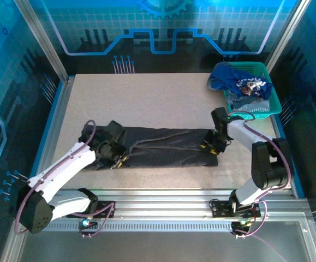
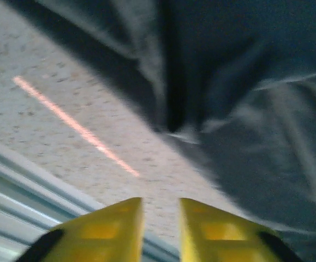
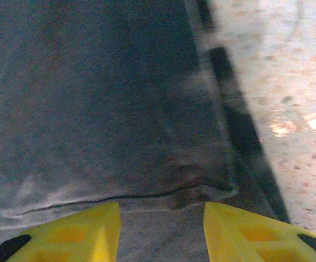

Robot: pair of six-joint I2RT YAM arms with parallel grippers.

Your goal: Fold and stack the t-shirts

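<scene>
1. The left gripper is sitting closest to its wrist camera. Its yellow fingers are parted narrowly with nothing between them, just off the near-left edge of the charcoal-grey t-shirt. It is probably hanging there because that edge is the next to be picked up.
2. The right gripper is standing moderately wide over the shirt's right end, with cloth lying under the gap. No pinched fold is showing.
3. The shirt is lying as a long band across the table between both arms. It is likely part-folded, with a crosswise fold not yet done.
4. The royal-blue t-shirt and paler ones are lying heaped in the teal basket at the far right corner.
5. The table is showing speckled beige, with blue-lit panels enclosing it and an aluminium rail running along the near edge.
</scene>
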